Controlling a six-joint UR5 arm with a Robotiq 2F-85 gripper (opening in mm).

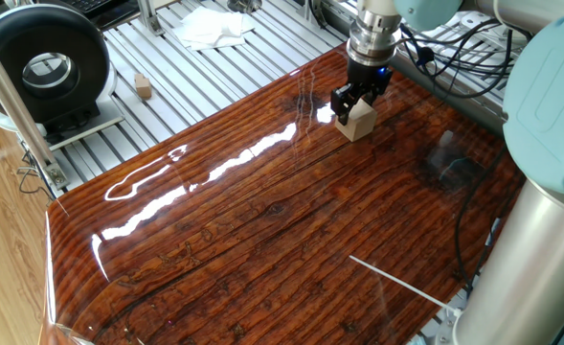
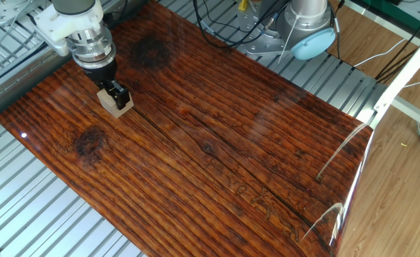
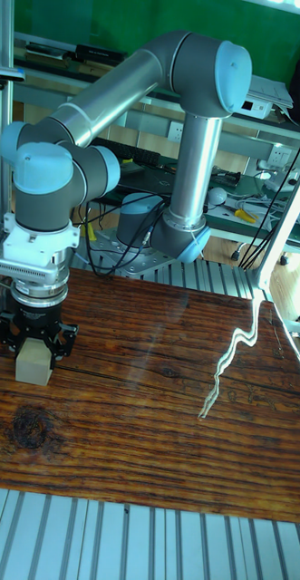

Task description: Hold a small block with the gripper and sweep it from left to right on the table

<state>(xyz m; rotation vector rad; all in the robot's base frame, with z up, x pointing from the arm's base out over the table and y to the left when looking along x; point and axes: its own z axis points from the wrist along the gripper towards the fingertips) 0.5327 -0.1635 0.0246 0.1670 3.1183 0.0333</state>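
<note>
While clamped by black end effector (image 1: pixel 355 102) | smooth beige cube (image 1: pixel 359 122) | glossy grained table (image 1: pixel 262 220)

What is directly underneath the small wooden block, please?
The block sits on the glossy table, held by the gripper, whose jaws close on its upper sides. Its bottom face is hidden, so whether it rests fully flat cannot be seen.

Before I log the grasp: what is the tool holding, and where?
The tool holds the small block by its upper side faces, resting on the table.
</note>
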